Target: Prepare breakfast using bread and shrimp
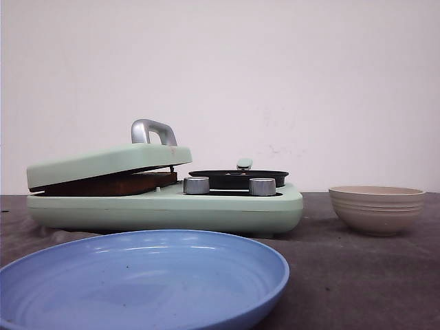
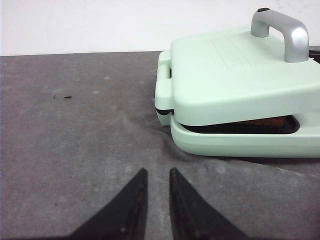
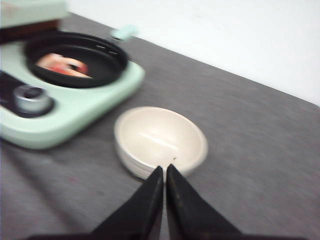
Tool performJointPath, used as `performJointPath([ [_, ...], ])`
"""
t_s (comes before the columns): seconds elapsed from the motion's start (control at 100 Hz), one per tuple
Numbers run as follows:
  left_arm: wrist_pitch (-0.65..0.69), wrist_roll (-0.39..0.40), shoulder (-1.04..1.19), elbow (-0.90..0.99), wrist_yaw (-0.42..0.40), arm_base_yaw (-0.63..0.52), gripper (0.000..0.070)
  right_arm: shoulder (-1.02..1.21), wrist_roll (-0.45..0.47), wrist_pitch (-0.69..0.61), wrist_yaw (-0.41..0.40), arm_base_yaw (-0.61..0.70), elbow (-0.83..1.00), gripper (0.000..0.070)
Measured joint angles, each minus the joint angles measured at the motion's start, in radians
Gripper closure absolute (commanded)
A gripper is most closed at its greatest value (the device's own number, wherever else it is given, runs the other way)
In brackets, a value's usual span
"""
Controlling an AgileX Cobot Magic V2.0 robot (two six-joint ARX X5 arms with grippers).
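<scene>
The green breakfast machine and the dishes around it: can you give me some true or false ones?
1. The blue plate has food on it. False: it is empty.
2. The machine's lid is propped slightly open over toasted bread. True.
3. Shrimp lie in the small black pan. True.
4. The beige bowl is full of shrimp. False: it is empty.
5. The right gripper holds the bowl. False: its jaws are nearly together with nothing between them, above the bowl's near rim.

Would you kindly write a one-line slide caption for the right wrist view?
Right tool above an empty cream bowl, beside the mint breakfast maker with shrimp in its pan.
</scene>
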Motion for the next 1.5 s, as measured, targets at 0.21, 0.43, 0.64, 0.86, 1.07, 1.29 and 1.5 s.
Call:
performJointPath([
  [0.21, 0.000, 0.000, 0.000, 0.000, 0.000, 0.000, 0.0695, -0.224, 0.017, 0.005, -0.034, -0.079, -0.144, 0.0700],
  [0.43, 0.001, 0.000, 0.000, 0.000, 0.003, 0.000, 0.0695, -0.239, 0.060, -0.034, -0.118, -0.145, -0.171, 0.0700],
  [0.64, 0.001, 0.000, 0.001, 0.000, 0.004, 0.000, 0.0695, -0.239, 0.077, -0.036, -0.159, -0.175, -0.171, 0.0700],
  [0.86, 0.001, 0.000, 0.000, 0.000, 0.004, 0.000, 0.0695, -0.239, 0.114, -0.036, -0.153, -0.177, -0.171, 0.0700],
  [1.07, 0.001, 0.000, 0.000, 0.000, 0.004, 0.000, 0.0695, -0.239, 0.243, -0.035, -0.130, -0.181, -0.171, 0.0700],
  [1.29, 0.001, 0.000, 0.000, 0.000, 0.004, 0.000, 0.0695, -0.239, 0.286, -0.035, -0.114, -0.219, -0.171, 0.0700],
  [1.5, 0.001, 0.000, 0.000, 0.000, 0.004, 0.000, 0.0695, -0.239, 0.293, -0.035, -0.110, -0.228, -0.171, 0.0700],
])
